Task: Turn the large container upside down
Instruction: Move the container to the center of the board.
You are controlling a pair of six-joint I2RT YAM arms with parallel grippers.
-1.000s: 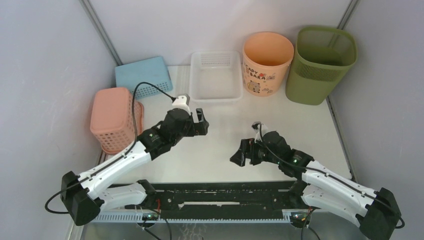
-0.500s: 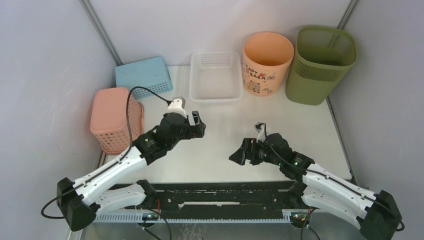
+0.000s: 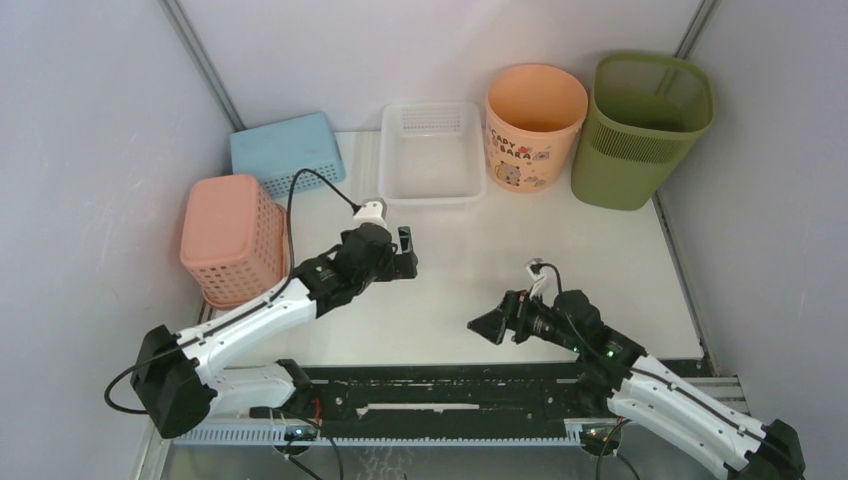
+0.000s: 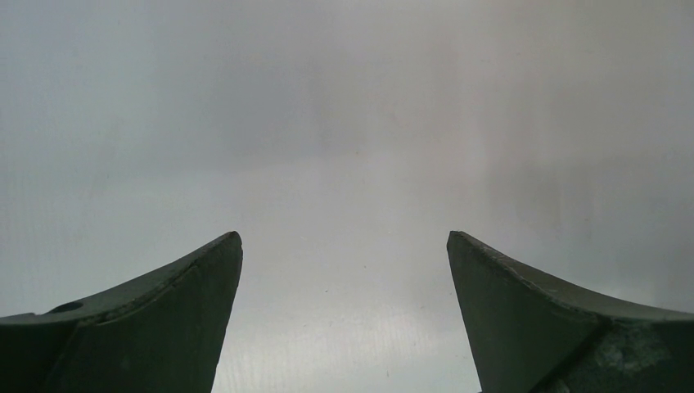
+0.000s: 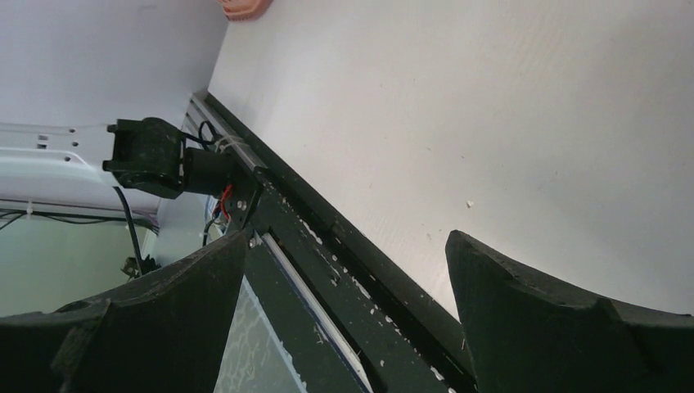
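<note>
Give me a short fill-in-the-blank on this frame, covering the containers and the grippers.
1. The green bin stands ___, mouth up, in the far right corner.
2. The peach bucket sits just to its ___.
3. The left gripper and right gripper are both ___, holding nothing.
Missing words: upright; left; open.

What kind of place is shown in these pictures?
Probably a robotics lab test cell: a left arm and right arm mounted at a white table, plain grey enclosure walls, and plastic test containers like the tall olive-green plastic bin.
</note>
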